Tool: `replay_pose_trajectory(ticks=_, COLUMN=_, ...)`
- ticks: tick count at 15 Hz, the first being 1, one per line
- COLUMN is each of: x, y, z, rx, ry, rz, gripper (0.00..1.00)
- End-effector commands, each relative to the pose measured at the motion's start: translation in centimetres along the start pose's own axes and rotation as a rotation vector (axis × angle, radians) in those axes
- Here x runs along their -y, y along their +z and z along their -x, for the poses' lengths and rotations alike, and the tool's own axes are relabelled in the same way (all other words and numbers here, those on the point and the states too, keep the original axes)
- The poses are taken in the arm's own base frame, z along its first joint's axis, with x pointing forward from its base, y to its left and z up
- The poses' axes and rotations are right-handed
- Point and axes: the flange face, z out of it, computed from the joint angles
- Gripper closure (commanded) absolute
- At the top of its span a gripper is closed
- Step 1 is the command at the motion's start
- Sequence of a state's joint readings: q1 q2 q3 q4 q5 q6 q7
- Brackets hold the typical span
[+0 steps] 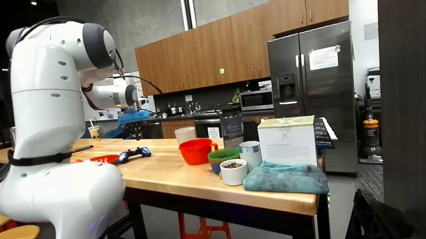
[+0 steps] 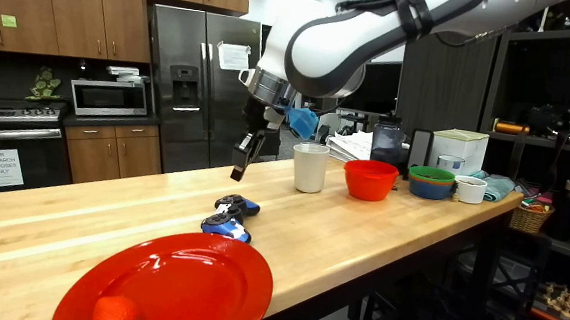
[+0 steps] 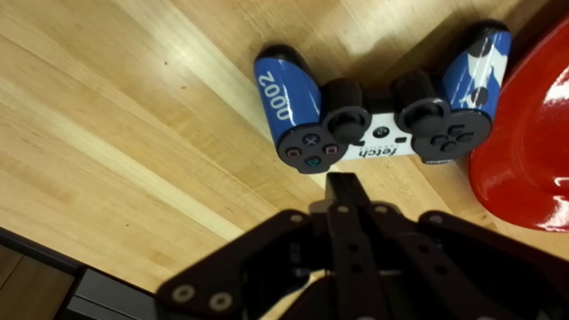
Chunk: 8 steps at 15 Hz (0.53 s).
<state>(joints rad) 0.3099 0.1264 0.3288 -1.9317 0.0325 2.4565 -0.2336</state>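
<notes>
A wooden table (image 2: pixel 318 240) carries a gamepad (image 3: pixel 381 132), plate (image 2: pixel 201 288), cup (image 2: pixel 309 169) and red bowl (image 2: pixel 369 181).

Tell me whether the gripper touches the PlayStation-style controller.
Apart: in an exterior view, wooden tabletop shows between the shut gripper and the PlayStation-style controller below.

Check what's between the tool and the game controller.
Nothing but bare tabletop: the wrist view shows a thin strip of it between the shut tool and the game controller.

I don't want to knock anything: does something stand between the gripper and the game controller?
Nothing visible stands between the shut gripper and the game controller in the wrist view. The red plate lies beside the game controller, off that path.
</notes>
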Motion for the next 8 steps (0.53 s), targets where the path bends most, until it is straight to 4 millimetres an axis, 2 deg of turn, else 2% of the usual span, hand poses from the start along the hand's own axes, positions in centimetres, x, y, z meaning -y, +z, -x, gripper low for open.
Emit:
replay_pose_trajectory(ticks=1, x=1.2, y=0.3, z=0.0, rx=-0.075, ry=0.035, rz=-0.081, gripper=1.0)
replay_pose_trajectory(ticks=5, x=3.8, y=1.7, z=0.3, rx=-0.104, ry=0.013, rz=-0.18, gripper=1.0)
replay_pose_trajectory(ticks=8, x=4.7, y=2.9, z=1.0, rx=-0.084, ry=-0.02, rz=-0.194, gripper=1.0)
